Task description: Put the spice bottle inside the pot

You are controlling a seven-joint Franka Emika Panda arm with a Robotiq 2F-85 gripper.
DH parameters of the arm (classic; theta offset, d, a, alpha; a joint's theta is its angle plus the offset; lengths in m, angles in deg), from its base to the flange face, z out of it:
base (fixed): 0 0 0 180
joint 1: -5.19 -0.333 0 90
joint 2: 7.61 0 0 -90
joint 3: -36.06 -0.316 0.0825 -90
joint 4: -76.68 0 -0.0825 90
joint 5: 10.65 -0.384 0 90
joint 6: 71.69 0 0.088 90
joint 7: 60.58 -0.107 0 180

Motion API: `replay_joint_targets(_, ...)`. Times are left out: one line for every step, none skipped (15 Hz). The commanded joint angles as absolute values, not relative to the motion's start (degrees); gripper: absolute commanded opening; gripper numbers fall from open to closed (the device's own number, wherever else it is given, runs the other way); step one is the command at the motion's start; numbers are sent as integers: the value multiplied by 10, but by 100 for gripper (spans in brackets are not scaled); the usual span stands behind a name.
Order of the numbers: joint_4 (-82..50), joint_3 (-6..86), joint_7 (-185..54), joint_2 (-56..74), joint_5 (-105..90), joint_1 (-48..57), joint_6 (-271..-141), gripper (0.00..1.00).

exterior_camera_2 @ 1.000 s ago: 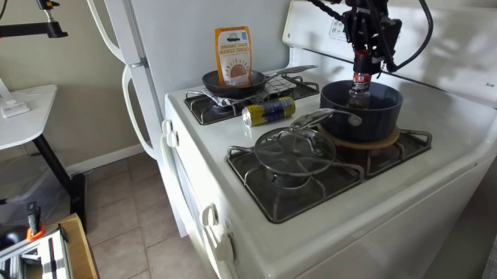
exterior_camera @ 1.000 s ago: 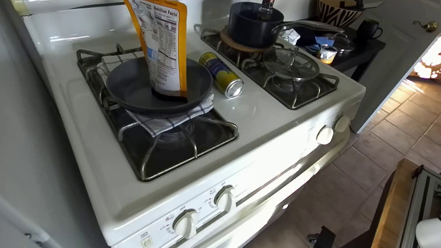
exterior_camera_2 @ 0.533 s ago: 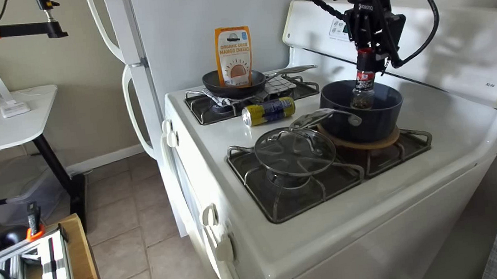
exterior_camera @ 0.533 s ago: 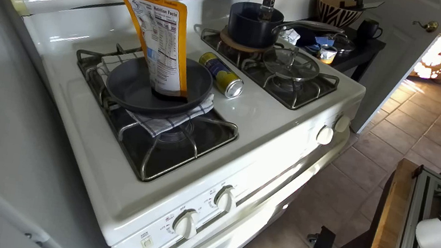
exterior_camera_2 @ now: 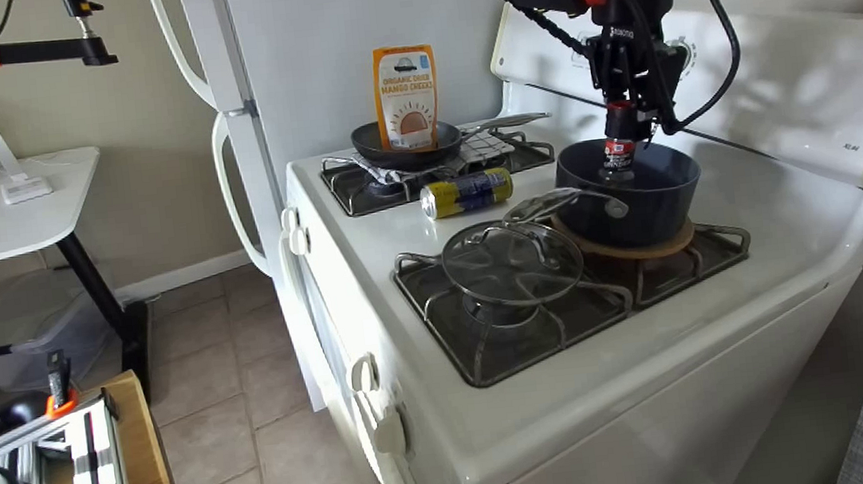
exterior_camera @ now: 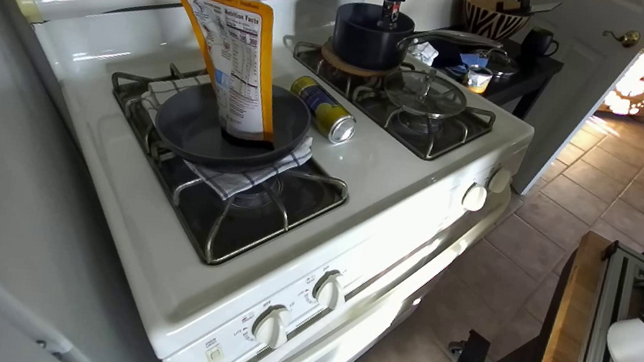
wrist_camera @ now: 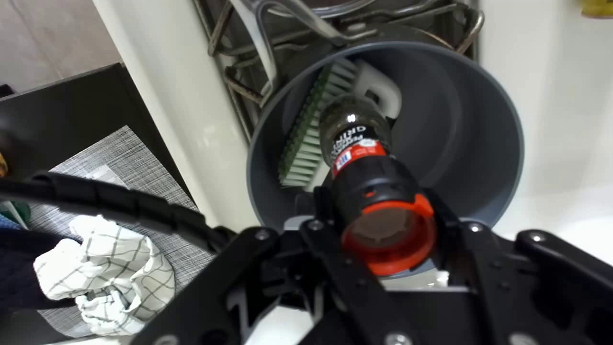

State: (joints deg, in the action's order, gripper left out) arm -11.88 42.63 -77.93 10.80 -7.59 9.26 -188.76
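Gripping the spice bottle (wrist_camera: 355, 139) around its black, red-ringed top, the gripper (wrist_camera: 380, 194) holds it with its lower end inside the pot (exterior_camera_2: 661, 210) — whether it touches the bottom, I cannot tell. A green-bristled brush (wrist_camera: 313, 129) lies in the pot; a glass lid (exterior_camera_2: 513, 265) sits just beside it.

Stove (exterior_camera: 368, 172) from opposite ends in both exterior views (wrist view: close, down into the pot (wrist_camera: 479, 120)).
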Motion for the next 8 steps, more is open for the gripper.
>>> replay_joint_targets(-111,428,-787,116,-71,87,-1883,19)
replay_joint_targets(-112,427,-786,116,-73,87,-1884,19)
replay_joint_targets(-114,427,-785,115,-75,87,-1883,19)
replay_joint_targets(-115,426,-784,116,-76,87,-1883,19)
replay_joint_targets(-115,426,-784,115,-76,87,-1883,19)
replay_joint_targets(-115,426,-784,115,-76,87,-1883,19)
replay_joint_targets(-113,426,-784,115,-77,87,-1881,19)
replay_joint_targets(-113,426,-784,114,-77,87,-1881,48)
